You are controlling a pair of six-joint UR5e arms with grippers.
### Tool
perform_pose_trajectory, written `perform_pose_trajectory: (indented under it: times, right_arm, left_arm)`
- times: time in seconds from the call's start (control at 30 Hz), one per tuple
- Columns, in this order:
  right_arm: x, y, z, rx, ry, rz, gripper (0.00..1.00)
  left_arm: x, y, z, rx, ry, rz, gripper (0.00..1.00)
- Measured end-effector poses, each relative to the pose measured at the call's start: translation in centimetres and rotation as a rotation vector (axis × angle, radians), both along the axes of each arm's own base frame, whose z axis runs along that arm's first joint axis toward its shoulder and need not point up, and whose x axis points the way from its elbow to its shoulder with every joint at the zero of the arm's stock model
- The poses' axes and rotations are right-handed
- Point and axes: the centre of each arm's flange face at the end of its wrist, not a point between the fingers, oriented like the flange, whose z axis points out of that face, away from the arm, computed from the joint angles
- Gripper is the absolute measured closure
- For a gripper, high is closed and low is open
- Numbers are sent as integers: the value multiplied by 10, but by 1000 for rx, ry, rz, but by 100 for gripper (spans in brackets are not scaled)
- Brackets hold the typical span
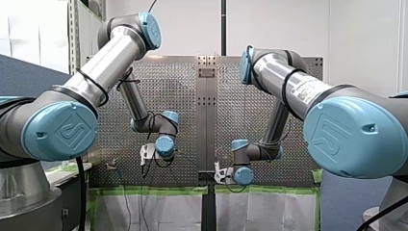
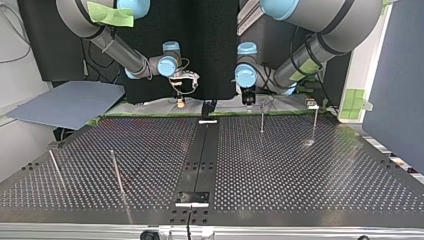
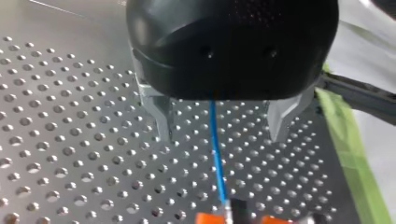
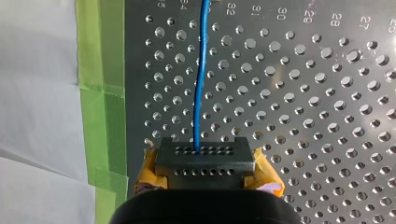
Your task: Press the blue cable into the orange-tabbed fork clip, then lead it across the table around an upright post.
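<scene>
In the left wrist view the thin blue cable point(image 3: 217, 163) lies on the perforated table and runs between the metal fingers point(image 3: 161, 119) of my left gripper point(image 3: 221, 137). That gripper is open and hovers just over the cable without touching it. Ahead of it the cable ends at an orange-tabbed clip point(image 3: 212, 218), only partly in view. My right gripper point(image 4: 201, 151), with yellow pads point(image 4: 264, 170), holds a dark block with holes, and the blue cable point(image 4: 201, 84) leads straight away from it. Both grippers point(image 2: 246, 97) point(image 2: 180, 92) work at the table's far edge in the top view.
Thin upright posts stand at the top view's right point(image 2: 262, 119) point(image 2: 315, 122) and left point(image 2: 116, 172) point(image 2: 54, 167). Green tape point(image 4: 100, 116) lines the table edge beside the cable. A blue-grey board point(image 2: 70, 102) lies off the table at the top view's left.
</scene>
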Motion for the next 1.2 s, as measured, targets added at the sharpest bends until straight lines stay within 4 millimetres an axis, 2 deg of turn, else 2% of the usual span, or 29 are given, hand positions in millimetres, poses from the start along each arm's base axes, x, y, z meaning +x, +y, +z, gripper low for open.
perform_pose_trajectory:
  times: [0.1, 0.17, 0.2, 0.27, 0.43, 0.47, 0.5, 0.57, 0.6, 0.67, 0.7, 0.77, 0.8, 0.87, 0.93, 0.97, 1.2]
  right_arm:
    - [0, 0, 0, 0, 0, 0, 100]
    - [0, 0, 0, 0, 0, 0, 100]
    - [0, 0, 0, 0, 0, 0, 100]
    - [0, 0, 0, -1, 0, 1, 100]
    - [0, 0, 0, -1, -1, 1, 100]
    - [0, 0, 0, 0, -1, 1, 100]
    - [0, 0, 0, 0, -1, 1, 100]
    - [0, 0, 0, 0, -2, 1, 100]
    - [0, 0, 0, 0, -2, 1, 100]
    - [1, 0, 0, -1, -1, 2, 100]
    - [1, 0, 0, -1, -1, 2, 100]
    - [1, 0, 0, -1, -1, 3, 100]
    - [1, 0, 0, -1, -1, 4, 100]
    - [2, 1, 0, -1, 1, 6, 100]
    - [3, 2, 0, -3, 4, 8, 100]
    - [3, 2, 0, -4, 5, 10, 100]
    - [7, 5, 0, -11, 20, 23, 100]
  left_arm:
    - [-1, 1, 0, 5, 9, 2, 3]
    - [-1, 1, 0, 5, 11, 3, 10]
    - [-1, 1, 0, 6, 11, 3, 10]
    - [-1, 1, 0, 6, 12, 5, 18]
    - [-1, 2, 0, 10, 10, 14, 27]
    - [-1, 2, 0, 12, 9, 17, 35]
    - [-1, 2, 0, 12, 9, 18, 35]
    - [-1, 3, 0, 14, 8, 21, 47]
    - [-1, 3, 0, 14, 7, 21, 47]
    - [0, 2, 1, 15, 6, 22, 61]
    - [0, 2, 1, 15, 5, 21, 61]
    - [1, 2, 2, 14, 3, 20, 75]
    - [1, 2, 2, 14, 3, 19, 75]
    - [2, 1, 2, 13, 1, 16, 88]
    - [3, 0, 3, 11, 1, 13, 91]
    - [4, 0, 3, 10, 0, 12, 96]
    - [6, -2, 5, 3, 0, 4, 93]
